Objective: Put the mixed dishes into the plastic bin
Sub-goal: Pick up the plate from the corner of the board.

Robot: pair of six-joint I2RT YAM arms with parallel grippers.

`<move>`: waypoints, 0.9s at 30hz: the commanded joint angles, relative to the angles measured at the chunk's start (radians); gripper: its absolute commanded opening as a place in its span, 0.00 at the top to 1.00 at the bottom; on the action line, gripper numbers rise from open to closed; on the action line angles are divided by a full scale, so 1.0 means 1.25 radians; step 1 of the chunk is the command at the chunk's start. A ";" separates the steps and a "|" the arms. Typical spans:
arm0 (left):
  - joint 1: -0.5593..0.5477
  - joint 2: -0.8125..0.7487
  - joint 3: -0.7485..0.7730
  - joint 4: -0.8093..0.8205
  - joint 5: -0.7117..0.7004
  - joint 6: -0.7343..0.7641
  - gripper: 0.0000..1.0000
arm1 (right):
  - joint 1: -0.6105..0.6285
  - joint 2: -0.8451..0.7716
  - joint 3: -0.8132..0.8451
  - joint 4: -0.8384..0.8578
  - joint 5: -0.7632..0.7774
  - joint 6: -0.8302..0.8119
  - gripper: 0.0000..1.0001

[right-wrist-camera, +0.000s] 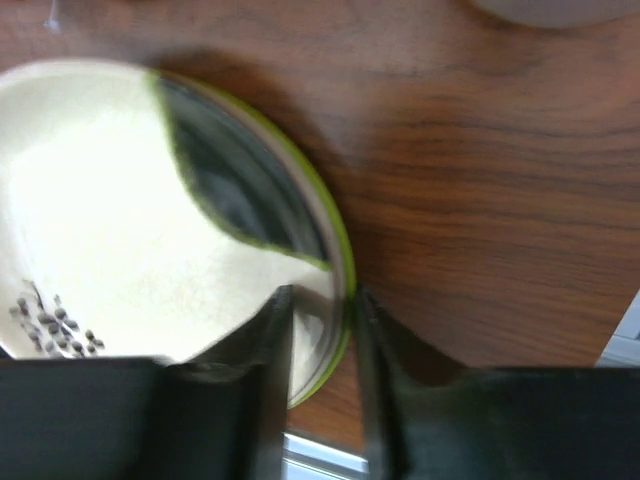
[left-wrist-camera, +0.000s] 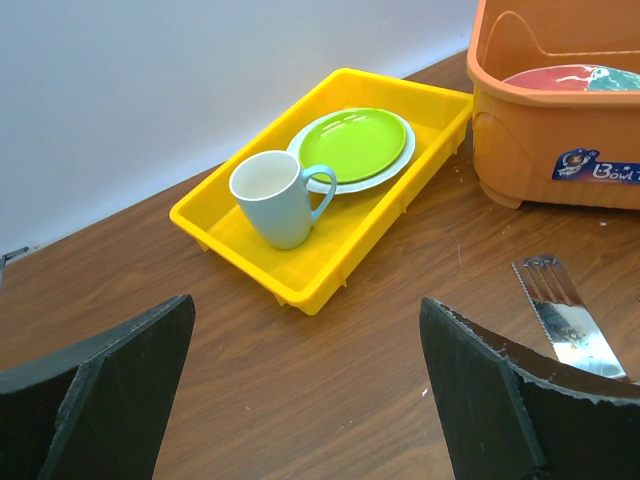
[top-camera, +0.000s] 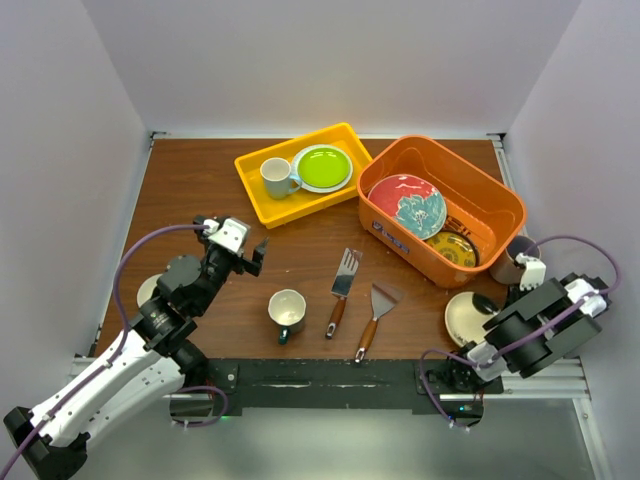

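Observation:
The orange plastic bin (top-camera: 492,190) at the back right holds a red plate with a teal flower (top-camera: 403,204) and a yellow patterned plate (top-camera: 455,249). A cream, green-edged plate (right-wrist-camera: 110,210) lies by the table's front right edge (top-camera: 466,317). My right gripper (right-wrist-camera: 322,300) straddles its rim, one finger inside and one outside, closed in on it. A cream mug with a dark-green handle (top-camera: 287,311) stands front centre. A lime green plate (left-wrist-camera: 352,144) lies in the yellow tray. My left gripper (left-wrist-camera: 305,305) hovers wide open and empty over bare wood, left of centre (top-camera: 255,250). A white bowl (top-camera: 149,290) peeks out behind the left arm.
The yellow tray (top-camera: 262,207) at the back also holds a white mug with a pale-blue handle (left-wrist-camera: 276,197). Two wooden-handled spatulas (top-camera: 343,282) (top-camera: 374,317) lie between the cream mug and the bin. A dark round object (top-camera: 508,264) stands by the bin's near right corner.

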 commanded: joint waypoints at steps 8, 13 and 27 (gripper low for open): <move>0.006 0.002 -0.005 0.033 -0.003 -0.009 0.00 | 0.004 -0.079 0.035 0.019 -0.006 0.006 0.98; 0.006 -0.001 -0.003 0.033 -0.001 -0.011 0.00 | 0.004 -0.126 0.064 -0.021 -0.020 -0.007 1.00; 0.006 -0.003 -0.003 0.033 0.013 -0.014 0.00 | 0.003 -0.290 0.124 -0.129 -0.057 -0.041 1.00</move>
